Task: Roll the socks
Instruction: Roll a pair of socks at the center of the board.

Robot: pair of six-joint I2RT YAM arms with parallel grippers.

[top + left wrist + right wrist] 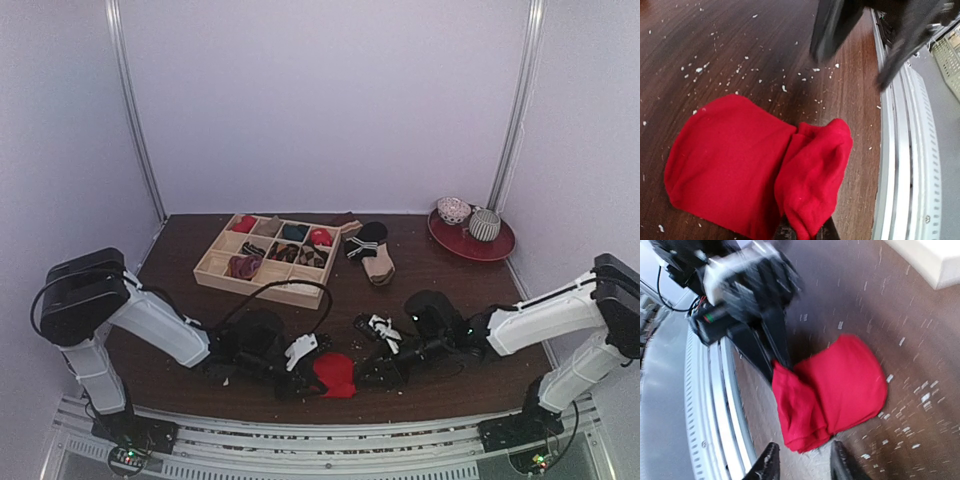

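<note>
The bright red sock [335, 374] lies folded near the table's front edge, with a thicker doubled part on one side [812, 175]. My left gripper [802, 234] is shut on the end of that doubled part; in the top view the left gripper [303, 368] sits at the sock's left. My right gripper [805, 464] is open, its fingers [767, 465] either side of the sock's [832, 390] near edge, not touching it. In the top view the right gripper [376, 370] sits at the sock's right. I cannot pick out the brown argyle sock.
A wooden compartment tray [262, 285] with rolled socks stands behind. A black-and-white striped sock [366, 240] and a tan sock [379, 267] lie beside it. A red plate [472, 243] with two balls is at the back right. A metal rail [900, 165] runs along the front edge.
</note>
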